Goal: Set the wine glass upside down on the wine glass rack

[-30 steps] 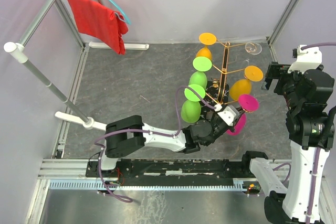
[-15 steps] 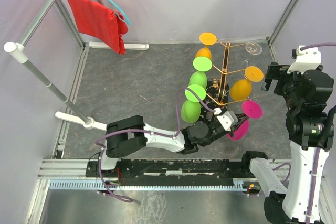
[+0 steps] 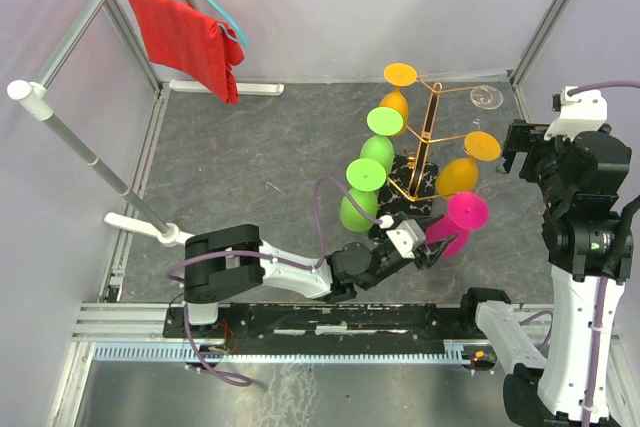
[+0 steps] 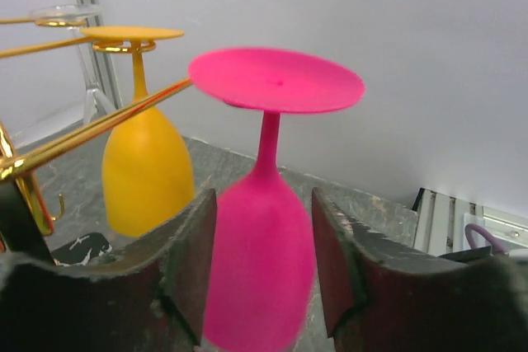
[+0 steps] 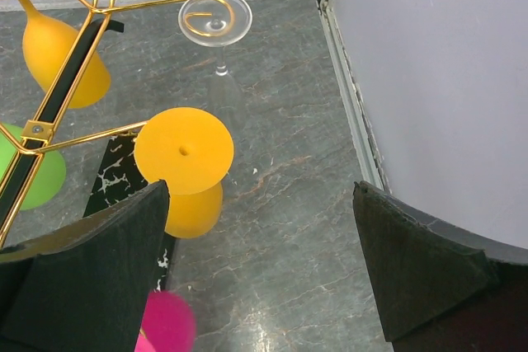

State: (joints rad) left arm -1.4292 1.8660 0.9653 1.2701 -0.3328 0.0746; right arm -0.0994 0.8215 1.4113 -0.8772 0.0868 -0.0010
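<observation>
Pink wine glass (image 4: 260,278) hangs inverted, foot on arm of wine glass rack (image 3: 426,142), stem axis vertical. Bowl sits dead ahead between jaws of my left pincer (image 4: 266,212) — jaws part-open, contact cannot tell. Right pincer (image 5: 256,286) wide open, empty — farther off

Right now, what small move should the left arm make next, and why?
Probably ease the left tool straight back, away from the pink wine glass. The glass hangs upside down, its foot seemingly resting on a gold arm of the wine glass rack, and the jaws stand parted beside the bowl, so the hold looks finished.
</observation>
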